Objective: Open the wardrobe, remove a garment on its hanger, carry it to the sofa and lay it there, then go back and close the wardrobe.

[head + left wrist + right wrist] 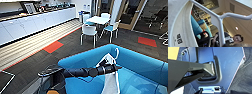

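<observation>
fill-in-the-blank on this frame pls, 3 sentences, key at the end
1. The left arm holds the garment on its hanger out over the bright ____ sofa.
2. The garment hanging from the hanger is ____ in colour.
3. Behind the sofa, white chairs with blue seats stand around a white ____.

Missing words: blue; white; table
</observation>
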You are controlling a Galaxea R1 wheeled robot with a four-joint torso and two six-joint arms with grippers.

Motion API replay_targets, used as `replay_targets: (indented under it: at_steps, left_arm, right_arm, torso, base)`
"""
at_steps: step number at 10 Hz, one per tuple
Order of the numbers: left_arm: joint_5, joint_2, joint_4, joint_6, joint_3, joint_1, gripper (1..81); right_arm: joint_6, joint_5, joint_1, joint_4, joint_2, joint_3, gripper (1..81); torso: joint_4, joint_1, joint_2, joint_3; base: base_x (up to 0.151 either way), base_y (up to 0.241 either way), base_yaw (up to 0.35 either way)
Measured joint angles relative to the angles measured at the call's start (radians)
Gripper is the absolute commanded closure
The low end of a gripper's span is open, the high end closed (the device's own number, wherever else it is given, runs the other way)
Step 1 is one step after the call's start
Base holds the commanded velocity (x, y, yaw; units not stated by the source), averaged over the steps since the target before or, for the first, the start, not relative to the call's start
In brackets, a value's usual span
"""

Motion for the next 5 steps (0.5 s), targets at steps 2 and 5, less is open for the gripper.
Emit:
replay_targets:
  at_steps: [2, 5]
  left_arm:
    - [0.0, 0.032, 0.02, 0.0, -0.112, 0.004, 81.1]
    - [0.013, 0.069, 0.055, -0.003, -0.262, 0.024, 81.1]
  right_arm:
    - [0.0, 0.0, 0.0, 0.0, 0.0, 0.0, 1.0]
    - [0.0, 0.0, 0.0, 0.0, 0.0, -0.001, 1.0]
  torso:
    - [0.0, 0.0, 0.0, 0.0]
    - [0.0, 0.0, 0.0, 0.0]
  base:
    - [0.0, 0.0, 0.0]
    - [0.0, 0.0, 0.0]
